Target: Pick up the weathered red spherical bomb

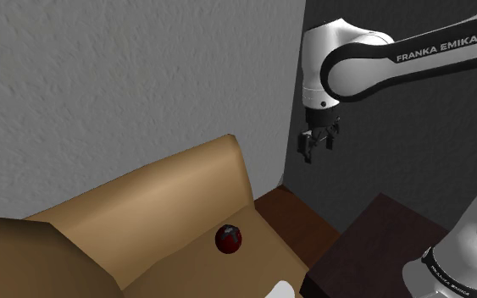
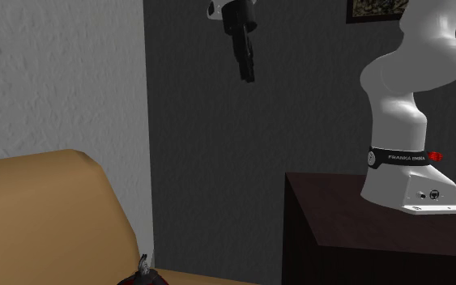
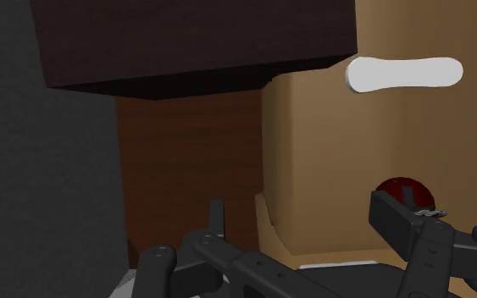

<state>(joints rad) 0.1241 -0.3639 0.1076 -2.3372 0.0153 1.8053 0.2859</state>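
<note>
Jaws apart, nothing between them. All-black two-finger gripper (image 1: 316, 154) points straight down, high up beside the dark grey wall (image 1: 431, 152). White arm (image 1: 338, 42) reaches in roughly level from the shoulder view's upper right. Dark red round bomb (image 1: 229, 239) sits on the tan sofa (image 1: 169, 195), well below the gripper, toward the shoulder view's left.

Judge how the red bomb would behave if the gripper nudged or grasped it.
Being round, the bomb would probably roll if nudged across the tan seat. Its curved sides may slip from the open gripper unless pinched across the middle. The small cap on top might check a full roll.
</note>
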